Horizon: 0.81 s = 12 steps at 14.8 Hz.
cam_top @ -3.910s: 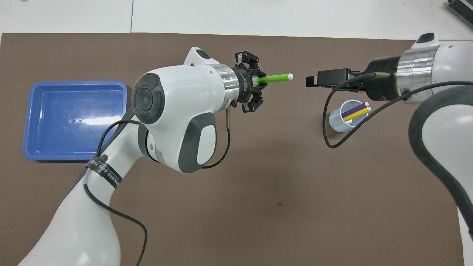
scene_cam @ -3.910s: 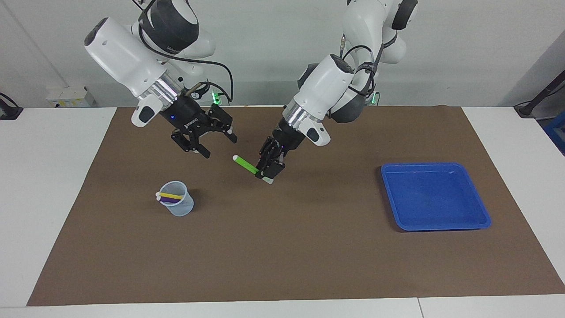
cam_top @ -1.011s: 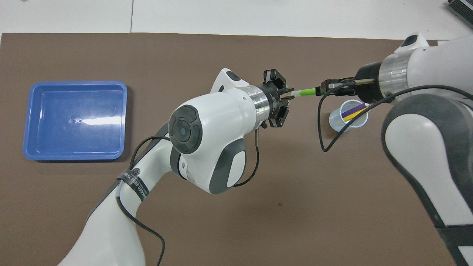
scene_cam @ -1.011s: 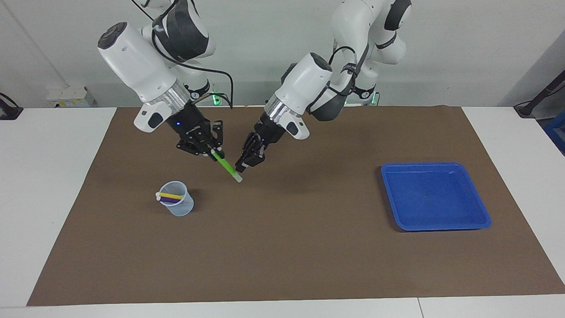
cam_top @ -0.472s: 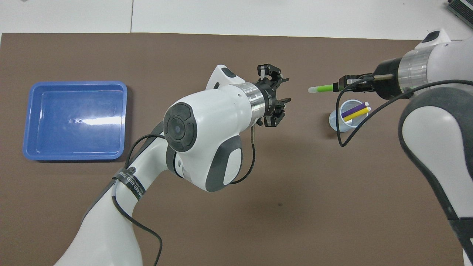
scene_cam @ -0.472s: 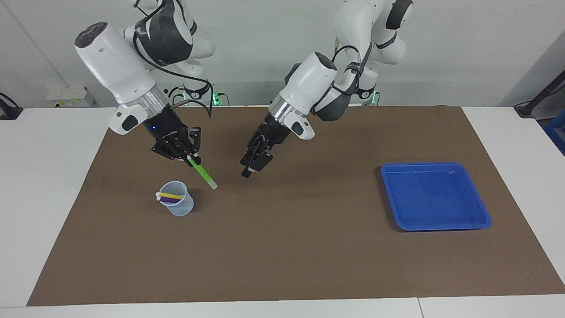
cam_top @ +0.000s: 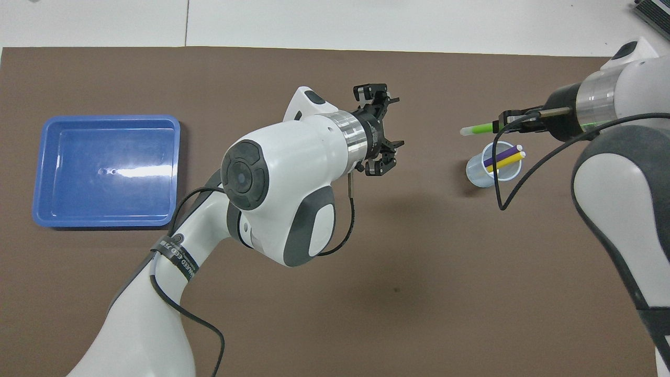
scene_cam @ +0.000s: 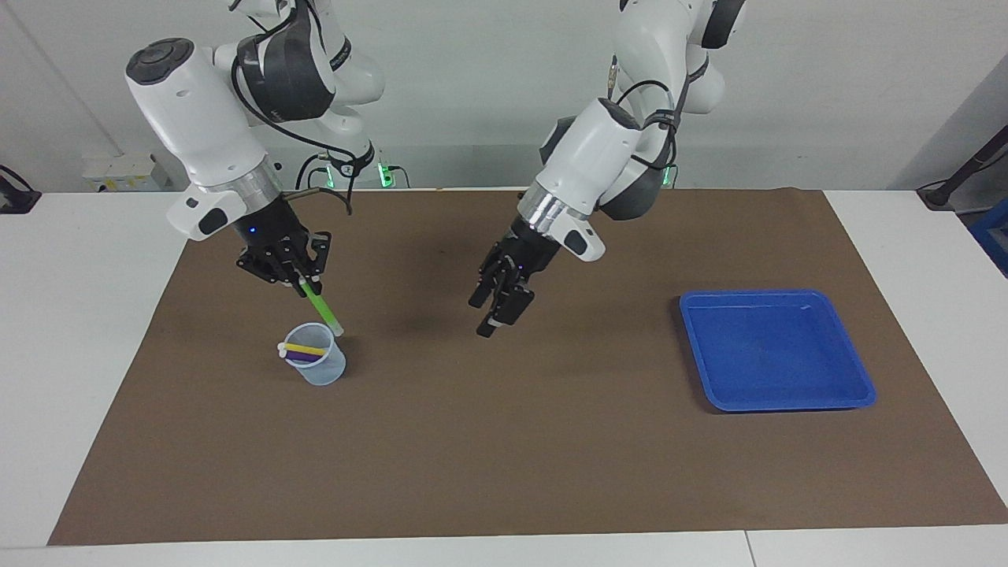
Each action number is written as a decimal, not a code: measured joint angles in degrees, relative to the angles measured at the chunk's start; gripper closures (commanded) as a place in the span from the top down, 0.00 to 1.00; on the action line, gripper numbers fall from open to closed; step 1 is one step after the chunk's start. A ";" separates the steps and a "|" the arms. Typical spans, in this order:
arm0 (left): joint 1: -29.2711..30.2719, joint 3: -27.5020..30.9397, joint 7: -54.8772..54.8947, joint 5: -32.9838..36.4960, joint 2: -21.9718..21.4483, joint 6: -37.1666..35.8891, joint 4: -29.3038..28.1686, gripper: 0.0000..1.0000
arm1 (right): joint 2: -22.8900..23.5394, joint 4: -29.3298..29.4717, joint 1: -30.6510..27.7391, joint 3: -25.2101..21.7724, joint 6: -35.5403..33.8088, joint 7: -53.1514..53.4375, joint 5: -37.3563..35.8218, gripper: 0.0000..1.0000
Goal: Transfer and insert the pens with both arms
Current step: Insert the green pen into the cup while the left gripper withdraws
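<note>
A brown mat [scene_cam: 504, 441] covers most of the white tabletop [scene_cam: 79, 331]. In the facing view a blue tray [scene_cam: 776, 350] sits at the right of the frame, toward the left arm's end of the tabletop, well apart from everything else. A clear plastic cup [scene_cam: 316, 365] stands at lower left of centre, toward the right arm's end; in the overhead view the cup [cam_top: 479, 175] is at the right of the frame. Black cables loop along both arms, and one hangs in front of the cup in the overhead view. A black band around the left arm [cam_top: 172, 251] carries white lettering, too small to read with certainty.

The yellow pen [scene_cam: 305, 348] and the purple pen [scene_cam: 299, 356] lie slanted inside the cup, their pale ends at the rim; the overhead view shows the yellow pen [cam_top: 506, 161] and the purple pen [cam_top: 500, 155] side by side.

The right claw [scene_cam: 298, 277], at upper left of the facing frame, is clamped on the upper end of the green pen [scene_cam: 321, 309]. The pen slants downward, its pale tip just above the cup's rim and not inside it. In the overhead view the right claw [cam_top: 505, 121] holds the green pen [cam_top: 479, 128] pointing toward frame centre, just above the cup.

The left claw [scene_cam: 498, 303] hangs over bare mat near the middle of the frame, between cup and tray, its fingers [cam_top: 366, 94] spread apart and holding nothing.
</note>
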 measured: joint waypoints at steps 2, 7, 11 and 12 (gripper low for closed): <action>4.33 0.31 3.73 1.21 -0.99 -4.98 -0.01 0.77 | 0.45 -0.88 -0.86 0.00 -0.59 -2.29 -2.20 0.00; 15.24 0.51 23.06 5.63 -3.85 -20.59 0.06 0.77 | 2.16 -4.86 -1.82 -0.01 0.86 -5.11 -5.71 0.00; 16.95 0.53 27.33 14.06 -10.50 -31.35 0.23 0.77 | 5.50 -5.81 -1.82 0.00 4.87 -5.14 -5.84 0.65; 17.40 0.54 27.67 15.75 -12.14 -33.02 0.20 0.77 | 6.14 -6.28 -1.82 0.00 6.20 -5.15 -5.84 1.00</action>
